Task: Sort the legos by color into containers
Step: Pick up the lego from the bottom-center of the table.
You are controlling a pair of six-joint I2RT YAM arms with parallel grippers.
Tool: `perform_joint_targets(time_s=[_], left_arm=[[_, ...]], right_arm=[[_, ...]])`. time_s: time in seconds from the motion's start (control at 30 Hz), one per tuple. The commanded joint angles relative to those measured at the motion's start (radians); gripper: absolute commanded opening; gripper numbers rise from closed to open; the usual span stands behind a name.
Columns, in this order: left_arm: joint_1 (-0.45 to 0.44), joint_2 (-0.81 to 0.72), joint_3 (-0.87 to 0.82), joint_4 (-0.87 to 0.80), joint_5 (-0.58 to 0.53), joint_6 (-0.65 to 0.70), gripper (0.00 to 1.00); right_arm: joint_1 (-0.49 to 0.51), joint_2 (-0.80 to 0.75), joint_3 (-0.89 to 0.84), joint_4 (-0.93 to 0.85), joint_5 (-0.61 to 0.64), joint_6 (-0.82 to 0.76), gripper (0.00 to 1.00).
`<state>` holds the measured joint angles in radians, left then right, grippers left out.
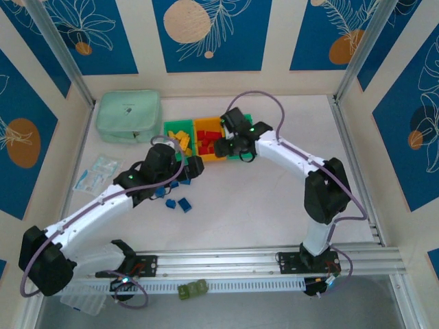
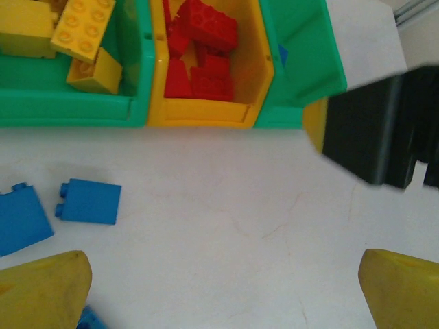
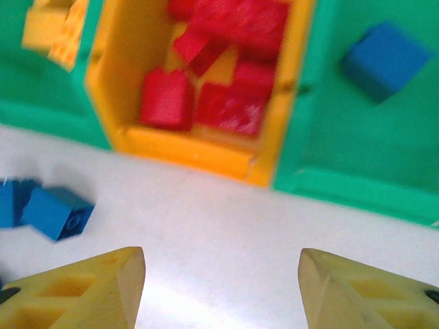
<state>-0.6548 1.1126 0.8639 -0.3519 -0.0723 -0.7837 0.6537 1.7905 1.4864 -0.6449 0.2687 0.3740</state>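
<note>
mint-green pouch (image 1: 129,116): far left | clear packet (image 1: 97,171): left | olive block (image 1: 193,290): near edge

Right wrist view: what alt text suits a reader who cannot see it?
An orange-yellow bin of red bricks sits between two green bins, the right-hand one holding a blue brick. Loose blue bricks lie on the white table at left, and the right gripper stands open and empty below.

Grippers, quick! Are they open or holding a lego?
Left gripper: open, holding nothing.
Right gripper: open, holding nothing.
</note>
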Motion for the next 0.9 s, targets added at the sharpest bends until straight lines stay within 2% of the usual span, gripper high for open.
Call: perform_joint_targets(time_s=[0.0, 0.23, 0.4, 0.53, 0.87], left_arm=[[0.013, -0.064, -0.034, -0.085, -0.057, 0.008, 0.99], [0.022, -0.200, -0.103, -0.194, -0.109, -0.029, 0.99], [0.029, -0.289, -0.149, -0.270, -0.150, -0.060, 0.99], [0.033, -0.333, -0.164, -0.317, -0.166, -0.071, 0.99], [0.037, -0.416, -0.194, -0.386, -0.176, -0.128, 0.99]], right_arm=[[0.043, -0.042, -0.026, -0.023, -0.041, 0.011, 0.63], [0.170, -0.037, -0.070, -0.032, -0.065, 0.019, 0.67], [0.248, -0.019, -0.114, 0.016, -0.143, 0.062, 0.68], [0.316, 0.010, -0.126, 0.045, -0.158, 0.076, 0.70], [0.385, 0.107, -0.113, 0.079, -0.169, 0.130, 0.73]])
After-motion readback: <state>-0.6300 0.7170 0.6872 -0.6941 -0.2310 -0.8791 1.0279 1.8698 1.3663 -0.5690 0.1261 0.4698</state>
